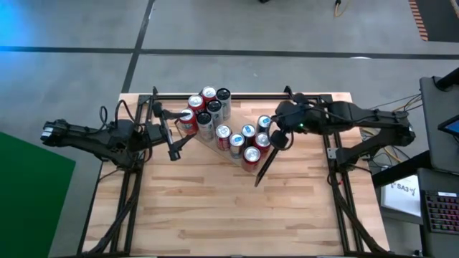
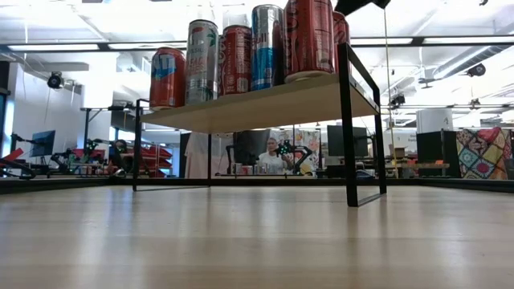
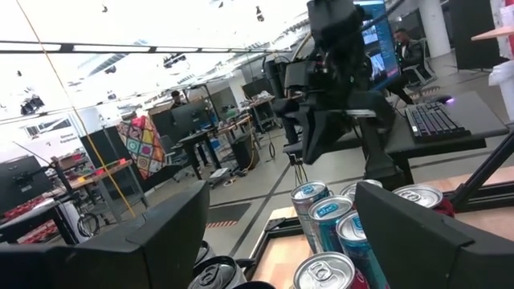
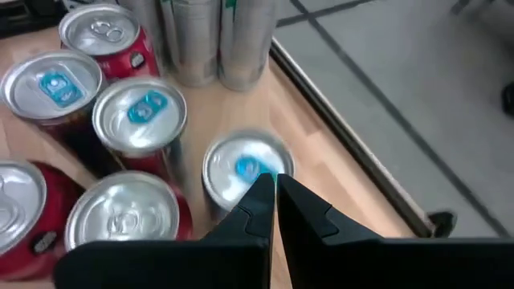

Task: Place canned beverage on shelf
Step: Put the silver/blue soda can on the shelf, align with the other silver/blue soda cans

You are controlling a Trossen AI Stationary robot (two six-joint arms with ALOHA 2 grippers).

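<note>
The left gripper (image 1: 185,123) is held spread around a red can (image 1: 188,122) at the near-left end of the shelf (image 1: 252,174). Beyond it, further cans (image 1: 213,107) are grouped on the plank. The right gripper (image 4: 274,189) is pressed together, empty, poised just above a blue-tabbed can (image 4: 241,168) in the right-hand cluster.

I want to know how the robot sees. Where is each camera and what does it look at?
High: above, looking down; both arms, shelf.
Low: table height, looking across; shelf, no arm clearly.
Left wrist: on the left arm, facing the right arm; open left gripper.
Right wrist: looking down; shut right gripper.
All show the cans.
</note>
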